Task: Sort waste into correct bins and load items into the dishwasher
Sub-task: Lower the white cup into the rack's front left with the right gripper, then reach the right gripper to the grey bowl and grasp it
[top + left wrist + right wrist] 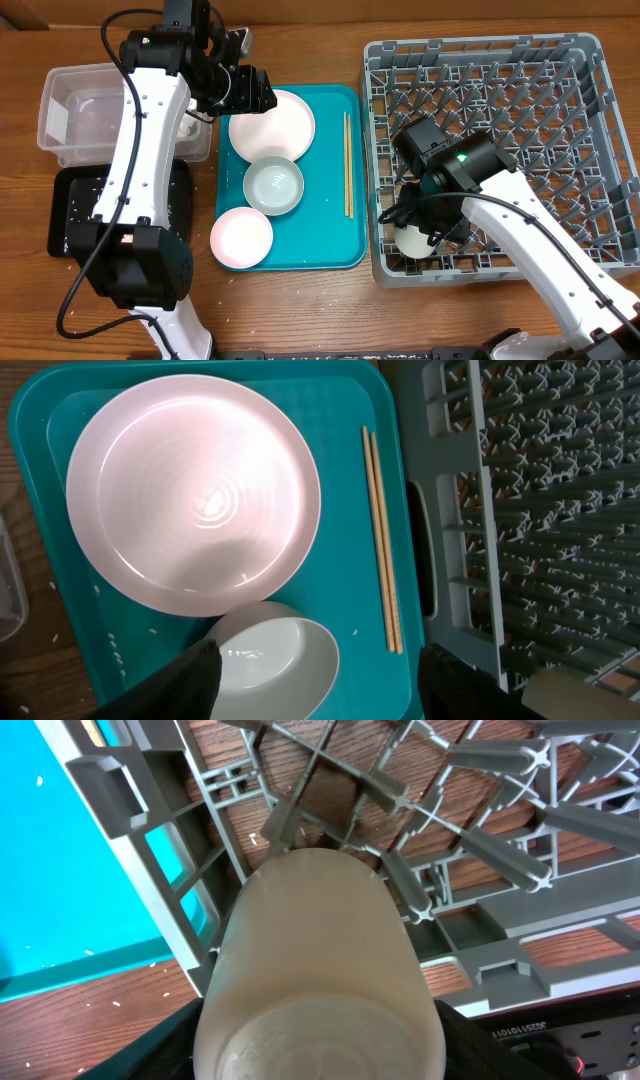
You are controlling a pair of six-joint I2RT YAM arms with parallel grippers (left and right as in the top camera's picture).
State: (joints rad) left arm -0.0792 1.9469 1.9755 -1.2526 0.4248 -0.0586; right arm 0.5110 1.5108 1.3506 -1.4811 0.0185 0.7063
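My right gripper (413,238) is part open around the small white cup (315,960), which sits low in the front left corner of the grey dish rack (500,60), its base toward the wrist camera. My left gripper (252,90) is open and empty above the teal tray (330,250), over the large pink plate (195,490) and behind the white bowl. A small pink plate (241,237) lies at the tray's front left. The chopsticks (348,165) lie along the tray's right side. Napkin and red wrapper are not visible.
The clear tub (80,110) stands at the far left, with the black tray (100,215) in front of it, speckled with rice grains. A few grains also lie on the teal tray (110,650). The rack's wall (455,510) is close to the tray's right edge.
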